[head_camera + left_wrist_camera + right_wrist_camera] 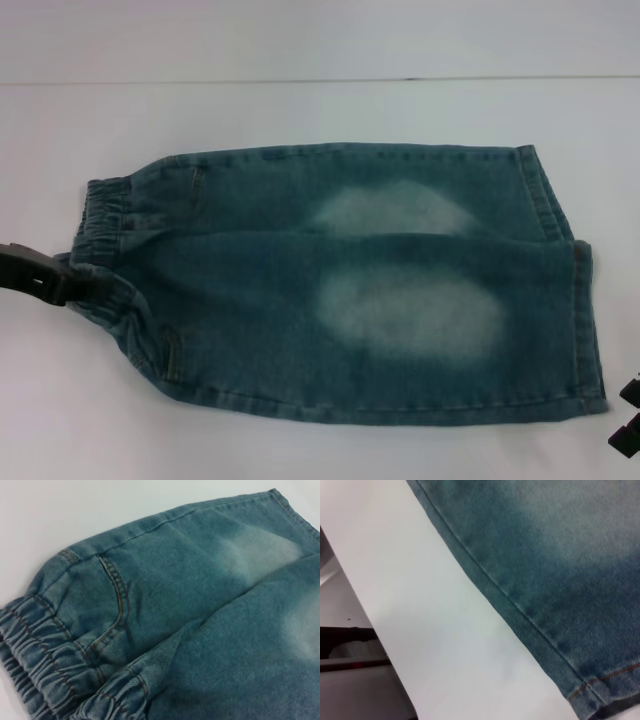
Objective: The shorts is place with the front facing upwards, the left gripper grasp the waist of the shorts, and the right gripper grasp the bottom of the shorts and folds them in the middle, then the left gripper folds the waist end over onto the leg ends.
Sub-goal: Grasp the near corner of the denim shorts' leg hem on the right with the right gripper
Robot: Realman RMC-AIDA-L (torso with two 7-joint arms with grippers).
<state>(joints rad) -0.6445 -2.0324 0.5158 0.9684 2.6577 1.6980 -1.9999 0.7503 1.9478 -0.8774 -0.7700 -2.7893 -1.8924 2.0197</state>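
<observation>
Bright, even light; perhaps slightly soft.

left gripper [62, 282] low at the left edge of the head view, reaching inward, tip at the waistband; closed on the fabric. right gripper [629, 412] only partly in view at the lower right edge.

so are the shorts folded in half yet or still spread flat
Still spread flat: the shorts show one leg lying beside the other, hems side by side. The waist end is not yet folded onto the legs.
</observation>
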